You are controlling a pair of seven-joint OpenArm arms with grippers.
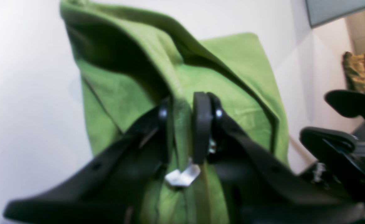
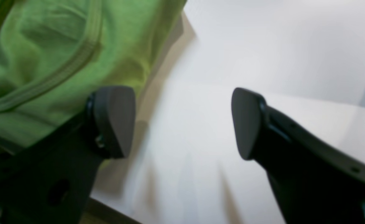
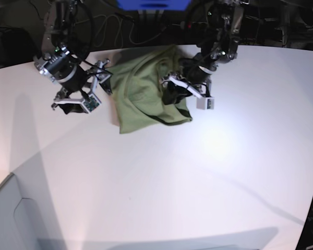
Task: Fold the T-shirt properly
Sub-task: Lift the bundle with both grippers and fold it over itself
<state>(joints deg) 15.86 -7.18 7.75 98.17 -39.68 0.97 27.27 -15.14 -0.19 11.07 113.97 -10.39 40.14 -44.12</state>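
One green T-shirt (image 3: 146, 96) lies bunched on the far part of the white table (image 3: 172, 177), between the two arms. A ridge of its cloth (image 1: 182, 77) rises into the left end effector (image 1: 182, 115), whose two fingers are clenched on that fold; a small white tag (image 1: 182, 177) shows just below the grip. In the base view this arm reaches down from the back, its end effector (image 3: 172, 91) at the shirt's edge on that view's right. The right end effector (image 2: 182, 121) stands released, its two fingers wide apart with only bare table between them; one finger sits just beside the shirt's hem (image 2: 45, 56). That arm hangs over the table on the base view's left (image 3: 73, 88).
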